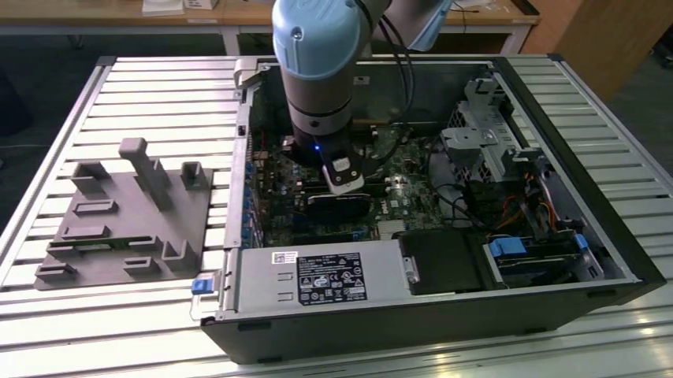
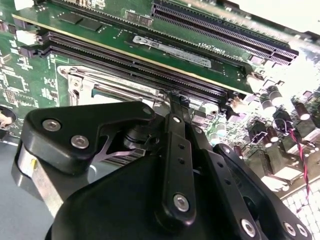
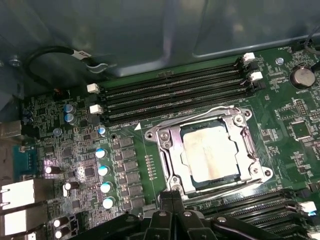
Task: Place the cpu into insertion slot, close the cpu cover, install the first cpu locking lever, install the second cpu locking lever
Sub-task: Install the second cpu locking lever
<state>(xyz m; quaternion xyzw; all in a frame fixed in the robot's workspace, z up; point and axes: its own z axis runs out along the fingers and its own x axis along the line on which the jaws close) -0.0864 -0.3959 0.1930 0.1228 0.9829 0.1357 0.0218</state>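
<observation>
The cpu, a dull grey square, lies in the insertion slot on the green board. The silver cpu cover is down around it, and the chip's face shows through the window. A thin wire lever runs along one side of the socket. Another lever runs along the side nearest my fingers. My gripper is shut with nothing seen between its fingers, its tips just off the socket's edge. In the second wrist view the gripper hides much of the cover. The exterior view has the gripper low inside the open computer case.
Long black memory slots flank the socket on two sides. Upright capacitors and a black cable stand close by. The power supply and drive cage wall in the board. A grey fixture sits on the table at the exterior view's left.
</observation>
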